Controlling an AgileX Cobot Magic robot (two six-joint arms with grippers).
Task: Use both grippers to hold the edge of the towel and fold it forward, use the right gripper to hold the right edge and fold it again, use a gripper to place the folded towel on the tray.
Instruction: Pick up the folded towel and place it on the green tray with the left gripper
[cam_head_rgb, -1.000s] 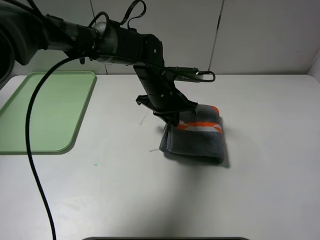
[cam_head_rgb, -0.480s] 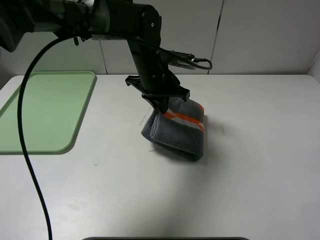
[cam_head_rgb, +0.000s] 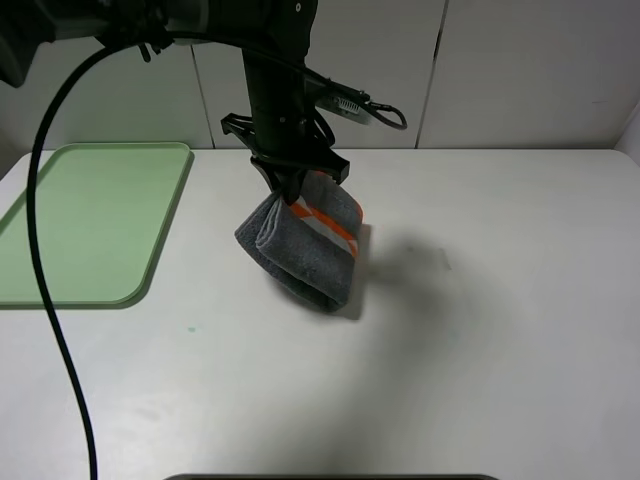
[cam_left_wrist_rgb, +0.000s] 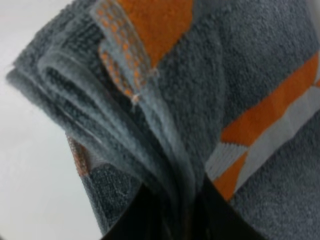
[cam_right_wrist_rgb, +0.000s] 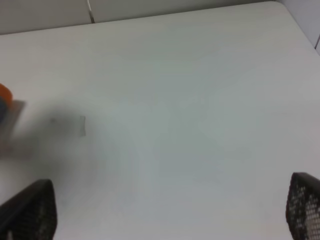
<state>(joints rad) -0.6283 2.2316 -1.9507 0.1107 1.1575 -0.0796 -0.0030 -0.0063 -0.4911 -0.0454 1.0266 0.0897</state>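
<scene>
The folded dark grey towel (cam_head_rgb: 305, 252) with its orange and white band hangs tilted from my left gripper (cam_head_rgb: 291, 196), which is shut on its upper edge, near the middle of the table. In the left wrist view the towel (cam_left_wrist_rgb: 210, 100) fills the frame, its layered folds pinched between the black fingers (cam_left_wrist_rgb: 146, 216). The pale green tray (cam_head_rgb: 90, 215) lies flat at the table's left, apart from the towel. My right gripper (cam_right_wrist_rgb: 167, 210) is open over bare table, holding nothing. An orange bit of the towel (cam_right_wrist_rgb: 3, 102) shows at the edge of the right wrist view.
The white table (cam_head_rgb: 480, 330) has a white panelled wall (cam_head_rgb: 520, 70) behind it. A black cable (cam_head_rgb: 55, 300) hangs from the left arm over the table's left side. A dark edge (cam_head_rgb: 330, 477) shows at the front.
My left gripper has lifted the folded towel off the table and carried it to the left, towards the tray. The towel now hangs tilted instead of lying flat.
</scene>
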